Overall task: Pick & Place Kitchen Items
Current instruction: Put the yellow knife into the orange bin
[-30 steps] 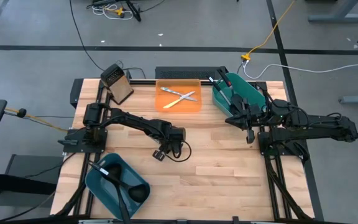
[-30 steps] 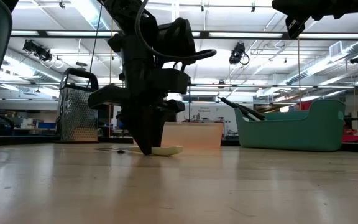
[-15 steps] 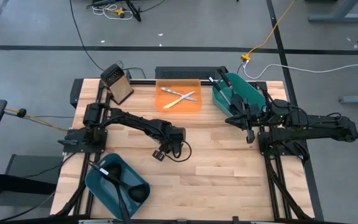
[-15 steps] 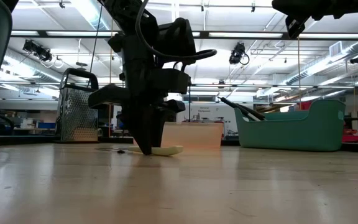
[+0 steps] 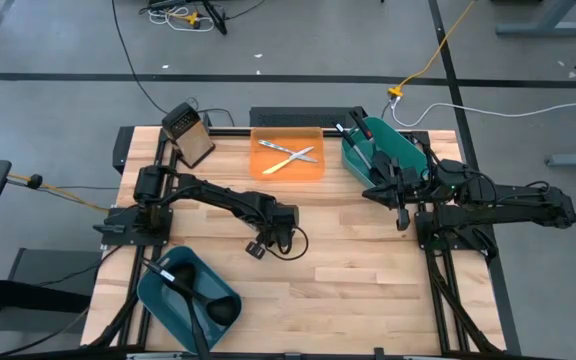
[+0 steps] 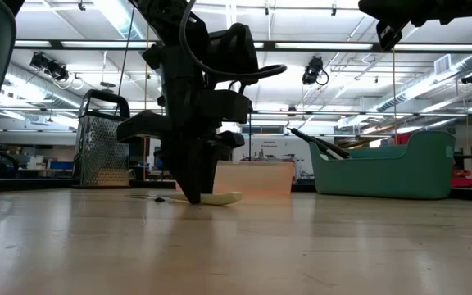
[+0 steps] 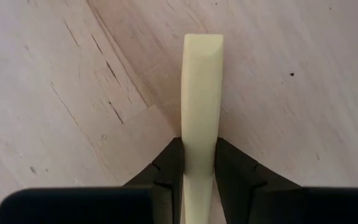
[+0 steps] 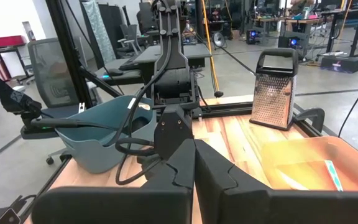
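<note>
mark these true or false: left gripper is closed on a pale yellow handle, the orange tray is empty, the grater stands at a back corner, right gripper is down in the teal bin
1. The left gripper is closed on a pale yellow handle. True.
2. The orange tray is empty. False: cutlery lies crossed in it.
3. The grater stands at a back corner. True.
4. The right gripper is down in the teal bin. False: it is shut, raised beside it.

Two matte black jointed arms, looped black cables at the wrists, each ending in an angular two-fingered pincer (image 7: 199,177)
</note>
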Motion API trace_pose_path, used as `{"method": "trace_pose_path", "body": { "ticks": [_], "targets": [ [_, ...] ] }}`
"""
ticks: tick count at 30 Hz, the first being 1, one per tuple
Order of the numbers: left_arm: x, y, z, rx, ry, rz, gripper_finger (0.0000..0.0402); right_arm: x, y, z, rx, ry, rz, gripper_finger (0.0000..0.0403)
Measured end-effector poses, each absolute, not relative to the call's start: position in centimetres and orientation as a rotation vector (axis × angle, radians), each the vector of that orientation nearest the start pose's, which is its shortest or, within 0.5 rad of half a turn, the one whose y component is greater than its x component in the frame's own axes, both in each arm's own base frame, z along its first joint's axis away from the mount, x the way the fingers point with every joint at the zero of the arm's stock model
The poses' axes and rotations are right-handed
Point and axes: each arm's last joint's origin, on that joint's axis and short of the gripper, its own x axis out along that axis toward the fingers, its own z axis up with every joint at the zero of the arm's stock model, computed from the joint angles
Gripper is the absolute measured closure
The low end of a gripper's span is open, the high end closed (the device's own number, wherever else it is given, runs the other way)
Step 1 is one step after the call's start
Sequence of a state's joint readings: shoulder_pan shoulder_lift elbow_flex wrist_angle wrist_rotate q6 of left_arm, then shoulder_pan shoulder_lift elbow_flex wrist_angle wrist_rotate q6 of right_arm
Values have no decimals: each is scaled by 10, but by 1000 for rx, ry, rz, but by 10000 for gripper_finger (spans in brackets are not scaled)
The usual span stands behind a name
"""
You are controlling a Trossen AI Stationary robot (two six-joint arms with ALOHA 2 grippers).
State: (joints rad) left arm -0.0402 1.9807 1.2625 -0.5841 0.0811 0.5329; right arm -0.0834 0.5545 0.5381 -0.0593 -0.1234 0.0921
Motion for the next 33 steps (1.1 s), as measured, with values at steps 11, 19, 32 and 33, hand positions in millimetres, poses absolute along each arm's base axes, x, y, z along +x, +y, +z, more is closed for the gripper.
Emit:
{"method": "trace_pose_path", "body": {
  "ticks": [11,19,32,33],
  "targets": [
    [364,-17,164,413,1231,-417,328,138,-8,293,98,57,37,395],
    [353,-16,191,392,1209,-396,328,138,-8,293,98,55,38,395],
    [331,-16,237,356,1124,-350,328,138,-8,294,96,47,37,395],
    [329,-16,241,353,1117,-347,328,138,-8,294,96,46,37,395]
  ]
}}
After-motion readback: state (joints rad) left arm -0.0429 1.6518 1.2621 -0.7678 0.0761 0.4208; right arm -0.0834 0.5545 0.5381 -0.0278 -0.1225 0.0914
